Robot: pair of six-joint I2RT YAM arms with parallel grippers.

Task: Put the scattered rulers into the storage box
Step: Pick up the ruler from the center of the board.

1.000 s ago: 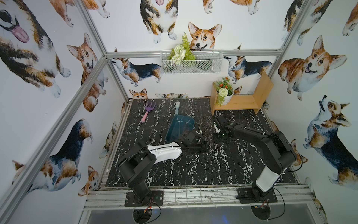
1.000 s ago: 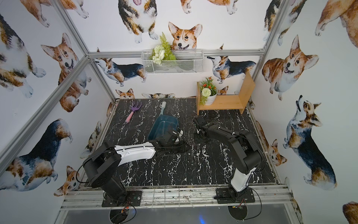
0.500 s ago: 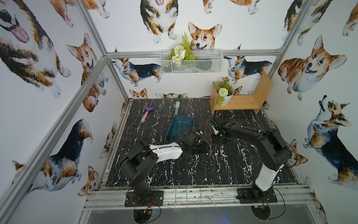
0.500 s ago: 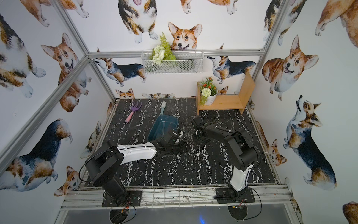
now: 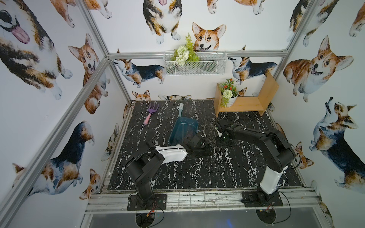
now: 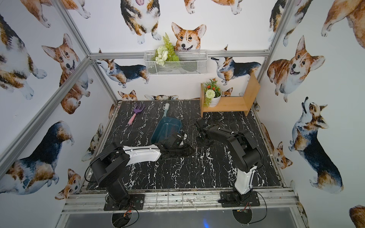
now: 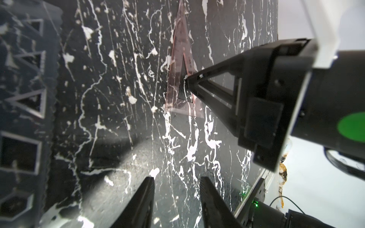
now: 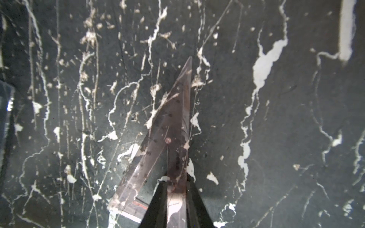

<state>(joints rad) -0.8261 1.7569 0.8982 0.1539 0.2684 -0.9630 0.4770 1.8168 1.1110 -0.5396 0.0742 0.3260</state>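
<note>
Right gripper [image 8: 174,182] pinches one arm of the red ruler [image 8: 171,122], a see-through tinted triangle lying flat on the black, white-veined worktop [image 8: 296,118]. Seen from the left wrist, the left gripper [image 7: 176,178] gapes empty, near that ruler. In both top views the smooth teal tub [image 5: 188,123] sits beside both grippers.

reddish ruler [image 8: 171,126] partly hidden behind right claw [image 8: 175,178]

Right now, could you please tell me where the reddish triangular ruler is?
In the right wrist view the reddish triangular ruler lies on the marble tabletop, right of the storage box, with the right claw straddling one side.
</note>
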